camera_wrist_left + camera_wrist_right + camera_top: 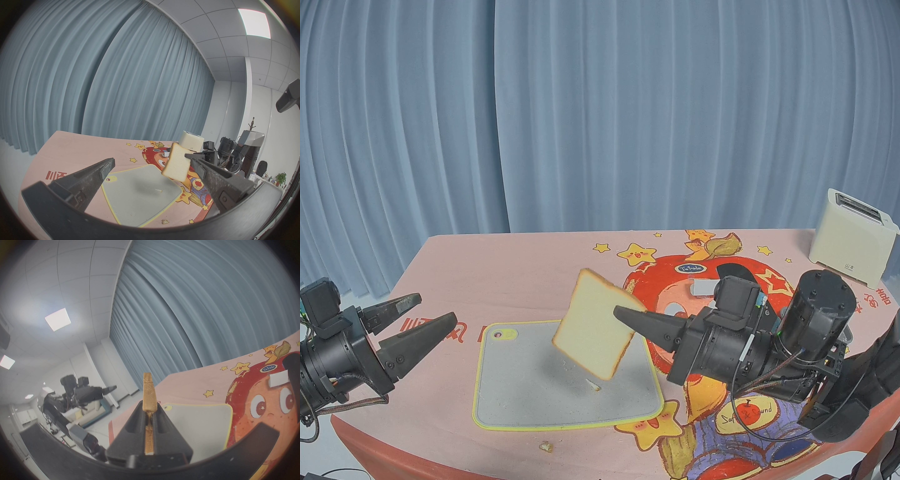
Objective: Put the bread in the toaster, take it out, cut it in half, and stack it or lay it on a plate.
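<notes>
Head view: pink tablecloth [487,275], grey cutting board [537,387], blue curtain [612,112] behind; right gripper [620,312] tight on bread [594,331], left gripper [434,309] agape.

The cutting board [537,381] lies on the counter [487,275] near its front edge, a crumb [547,446] just before it. The bread [597,334] hangs tilted above the board's right half (not touching it), gripped by the right tool [620,312]. The toaster [853,237] stands at the back right, and the left tool [436,308] is at the counter's left edge.

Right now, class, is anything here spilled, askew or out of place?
One crumb lies on the cutting board, another on the table by its front edge. The bread hangs tilted above the board, pinched in the right pincer.
</notes>
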